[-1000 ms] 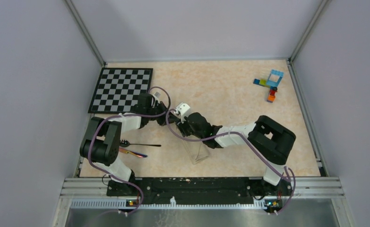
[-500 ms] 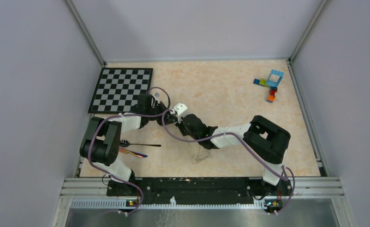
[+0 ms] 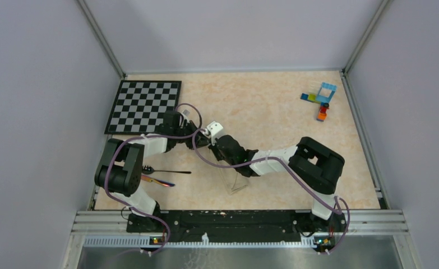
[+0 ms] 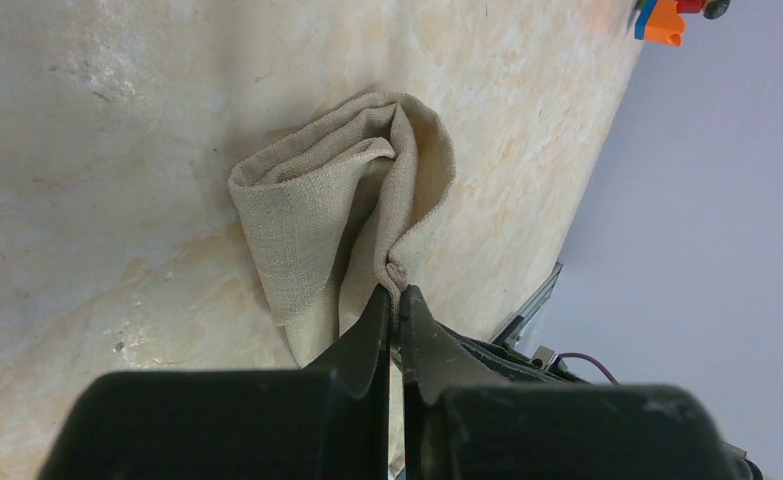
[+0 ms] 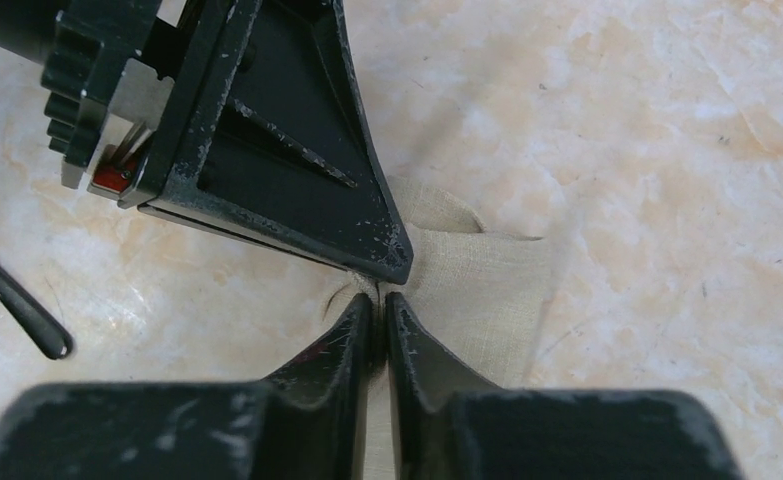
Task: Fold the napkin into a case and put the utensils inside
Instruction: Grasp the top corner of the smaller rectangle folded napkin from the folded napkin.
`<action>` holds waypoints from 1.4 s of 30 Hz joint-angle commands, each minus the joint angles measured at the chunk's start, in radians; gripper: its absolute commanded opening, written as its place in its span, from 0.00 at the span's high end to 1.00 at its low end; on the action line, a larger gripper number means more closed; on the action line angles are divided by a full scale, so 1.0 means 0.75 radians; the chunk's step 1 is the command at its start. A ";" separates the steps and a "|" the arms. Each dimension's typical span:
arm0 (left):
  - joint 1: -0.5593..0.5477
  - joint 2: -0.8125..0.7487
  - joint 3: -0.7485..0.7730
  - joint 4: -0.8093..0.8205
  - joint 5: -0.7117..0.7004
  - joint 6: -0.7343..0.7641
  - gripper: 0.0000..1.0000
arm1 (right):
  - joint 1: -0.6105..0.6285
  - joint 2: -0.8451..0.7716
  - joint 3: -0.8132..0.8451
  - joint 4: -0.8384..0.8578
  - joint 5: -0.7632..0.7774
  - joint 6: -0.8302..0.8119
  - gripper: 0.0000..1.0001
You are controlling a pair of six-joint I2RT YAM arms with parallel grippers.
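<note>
Little was judged done: the napkin (image 4: 337, 190) was held bunched, pinched by the clamped left hand (image 4: 397, 295) and right hand (image 5: 379, 300) just nine o'clock of the desk's (image 3: 273, 106) centre, no case was formed, and the utensils (image 3: 163, 175) were seen outside at eight o'clock.

1. The napkin (image 4: 337, 200) is coarse woven cloth, matt cream-beige.
2. The table (image 4: 97, 130) is smooth and marbled, with a faint sheen.
3. The right gripper (image 5: 379, 300) is matt black plastic, flecked with pale scuffs.
</note>
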 commanded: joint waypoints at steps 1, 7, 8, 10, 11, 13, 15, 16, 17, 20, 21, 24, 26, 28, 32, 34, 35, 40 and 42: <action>0.011 -0.028 0.009 0.013 0.018 0.017 1.00 | 0.020 0.005 0.053 0.014 -0.023 0.021 0.82; 0.011 -0.031 0.008 0.024 0.025 0.005 1.00 | 0.021 0.036 0.079 0.005 -0.037 0.005 0.75; 0.011 -0.033 0.007 0.022 0.025 0.005 1.00 | 0.020 0.044 0.088 -0.004 -0.034 0.004 0.75; 0.011 -0.039 0.008 0.018 0.023 0.007 1.00 | 0.020 0.058 0.102 -0.015 -0.025 0.003 0.76; 0.011 -0.040 0.006 0.017 0.023 0.006 1.00 | 0.020 0.060 0.104 -0.013 -0.018 0.002 0.77; 0.011 -0.041 0.003 0.021 0.028 0.004 1.00 | 0.019 0.064 0.108 -0.010 -0.006 0.004 0.87; 0.011 -0.044 0.001 0.024 0.033 0.008 1.00 | 0.020 0.065 0.115 -0.017 -0.001 0.004 1.00; 0.011 -0.045 0.003 0.024 0.033 0.017 1.00 | 0.019 0.064 0.117 -0.023 -0.002 0.005 1.00; 0.012 -0.047 0.003 0.022 0.033 0.031 1.00 | 0.019 0.061 0.118 -0.032 0.001 0.007 1.00; 0.018 -0.077 -0.008 0.010 0.006 0.079 0.74 | 0.019 0.033 0.096 -0.049 0.002 0.018 1.00; 0.020 -0.093 -0.011 -0.004 -0.015 0.105 0.65 | 0.018 0.023 0.086 -0.051 0.003 0.019 1.00; 0.021 -0.168 -0.019 -0.058 -0.105 0.199 0.38 | 0.004 0.003 0.068 -0.063 -0.014 0.034 1.00; 0.021 -0.239 -0.046 -0.074 -0.179 0.254 0.12 | -0.012 -0.008 0.048 -0.050 -0.035 0.050 1.00; 0.021 -0.311 -0.078 -0.104 -0.282 0.293 0.10 | -0.026 -0.022 0.026 -0.030 -0.053 0.071 1.00; 0.021 -0.406 -0.170 -0.078 -0.412 0.351 0.21 | -0.044 -0.054 -0.010 0.005 -0.066 0.096 1.00; 0.019 -0.410 -0.196 -0.064 -0.440 0.365 0.29 | -0.056 -0.065 -0.021 0.020 -0.078 0.109 1.00; 0.017 -0.406 -0.207 -0.044 -0.435 0.374 0.33 | -0.062 -0.070 -0.025 0.024 -0.083 0.114 1.00; -0.045 -0.375 -0.232 0.074 -0.436 0.458 0.49 | -0.090 -0.088 -0.051 0.052 -0.113 0.145 1.00; -0.103 -0.360 -0.221 0.099 -0.486 0.516 0.53 | -0.106 -0.095 -0.064 0.063 -0.136 0.161 1.00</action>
